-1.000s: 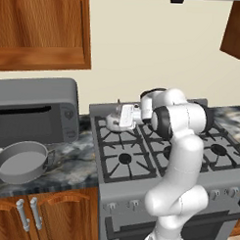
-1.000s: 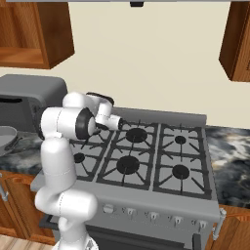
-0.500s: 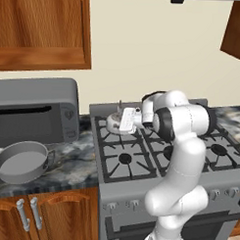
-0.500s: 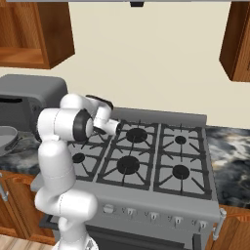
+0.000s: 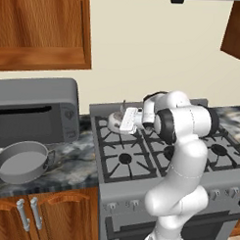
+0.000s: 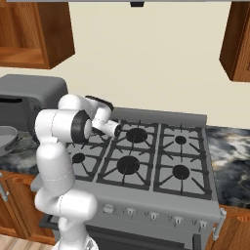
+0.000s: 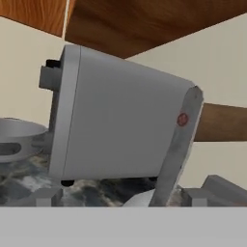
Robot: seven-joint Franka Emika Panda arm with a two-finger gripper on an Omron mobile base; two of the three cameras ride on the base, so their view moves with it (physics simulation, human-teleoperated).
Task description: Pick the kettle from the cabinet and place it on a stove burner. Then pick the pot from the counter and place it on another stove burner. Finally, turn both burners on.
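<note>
Grey and wide, the pot point(image 5: 21, 161) sits on the dark marbled counter point(image 5: 74, 162) left of the stove point(image 5: 140, 157), in front of the boxy microwave point(image 5: 36, 109), which stands against the wall at the stove's left side. Above the microwave hangs the reddish-brown cabinet point(image 5: 44, 28). On the stove's rear-left burner point(image 5: 117, 126) rests the small silvery kettle point(image 5: 116, 120), upright, its thin handle rising above it. The hand point(image 5: 127, 120) lies level just to the kettle's right, close against it, with its jaws spread wide and holding nothing. From the hand's own camera the microwave point(image 7: 120, 125) looms tilted, with the pot's rim point(image 7: 14, 135) to its left
</note>
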